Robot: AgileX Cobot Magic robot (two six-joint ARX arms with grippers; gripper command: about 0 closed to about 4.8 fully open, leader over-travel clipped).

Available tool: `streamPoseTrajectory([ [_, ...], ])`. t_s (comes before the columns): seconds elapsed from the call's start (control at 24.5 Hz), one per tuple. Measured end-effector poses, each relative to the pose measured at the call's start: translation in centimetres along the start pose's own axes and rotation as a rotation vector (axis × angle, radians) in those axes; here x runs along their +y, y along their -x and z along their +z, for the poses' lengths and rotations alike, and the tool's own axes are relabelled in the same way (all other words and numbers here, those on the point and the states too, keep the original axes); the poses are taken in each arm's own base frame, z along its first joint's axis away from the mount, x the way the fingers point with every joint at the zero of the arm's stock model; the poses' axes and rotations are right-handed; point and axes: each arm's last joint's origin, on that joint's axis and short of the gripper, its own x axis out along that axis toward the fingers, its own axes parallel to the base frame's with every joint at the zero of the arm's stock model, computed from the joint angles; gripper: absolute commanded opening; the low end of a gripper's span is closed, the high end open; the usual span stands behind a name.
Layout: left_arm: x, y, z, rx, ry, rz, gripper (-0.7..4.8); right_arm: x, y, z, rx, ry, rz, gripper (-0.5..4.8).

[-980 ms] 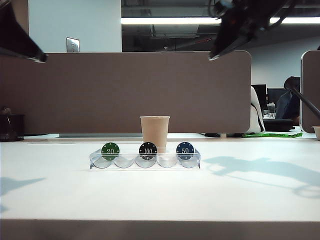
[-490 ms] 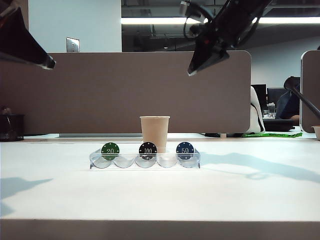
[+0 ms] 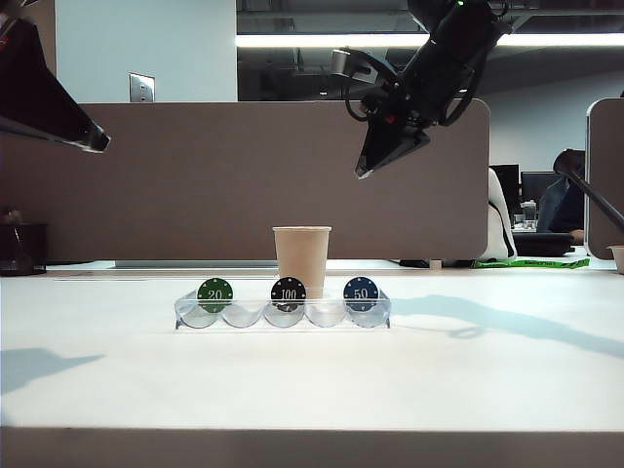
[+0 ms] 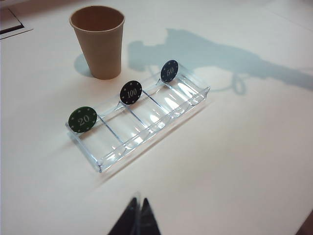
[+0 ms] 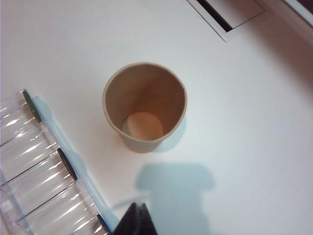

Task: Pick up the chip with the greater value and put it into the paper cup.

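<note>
The black "100" chip (image 3: 289, 291) (image 4: 130, 92) stands on edge in the middle slot of a clear plastic rack (image 3: 283, 314) (image 4: 146, 127); only its edge (image 5: 67, 164) shows in the right wrist view. The tan paper cup (image 3: 301, 257) (image 4: 99, 41) (image 5: 145, 106) stands upright and empty just behind the rack. My right gripper (image 3: 362, 173) (image 5: 138, 207) hangs shut and empty high above and right of the cup. My left gripper (image 3: 96, 141) (image 4: 137, 202) is shut and empty, high at the far left.
A green "20" chip (image 3: 215, 292) (image 4: 82, 119) and a dark blue "50" chip (image 3: 361, 291) (image 4: 169, 71) stand in the rack's end slots. A brown partition (image 3: 244, 180) runs behind the table. A black holder (image 3: 21, 249) sits at the far left.
My right gripper has swung down and leftward toward the space above the cup. The left gripper has shifted only slightly. Chips and cup have stayed put.
</note>
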Motion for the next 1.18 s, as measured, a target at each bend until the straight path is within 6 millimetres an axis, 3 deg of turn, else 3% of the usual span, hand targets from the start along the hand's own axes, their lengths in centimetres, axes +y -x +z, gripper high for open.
streamPoseTrajectory([
  [0.33, 0.0, 0.0, 0.2, -0.016, -0.006, -0.007, -0.06, -0.1, 0.0, 1.4, -0.188, 0.058, 0.09, -0.05],
  [0.49, 0.0, 0.0, 0.3, -0.031, -0.012, -0.02, -0.05, -0.7, -1.2, 1.6, -0.26, 0.099, 0.07, -0.05],
  [0.61, 0.0, 0.0, 0.3, -0.032, -0.012, -0.021, -0.05, -1.1, -3.1, 0.9, -0.272, 0.149, 0.08, -0.04],
  [0.82, 0.0, 0.0, 0.3, -0.032, -0.012, -0.02, -0.05, -1.5, -6.7, -2.2, -0.282, 0.124, 0.323, -0.04],
  [1.1, 0.0, 0.0, 0.3, -0.032, -0.012, -0.021, -0.05, -1.0, -6.8, -3.6, -0.284, 0.224, 0.47, -0.04],
  [1.18, 0.0, 0.0, 0.3, -0.032, -0.012, -0.021, -0.05, -0.8, -6.9, -3.8, -0.28, 0.254, 0.475, 0.16],
])
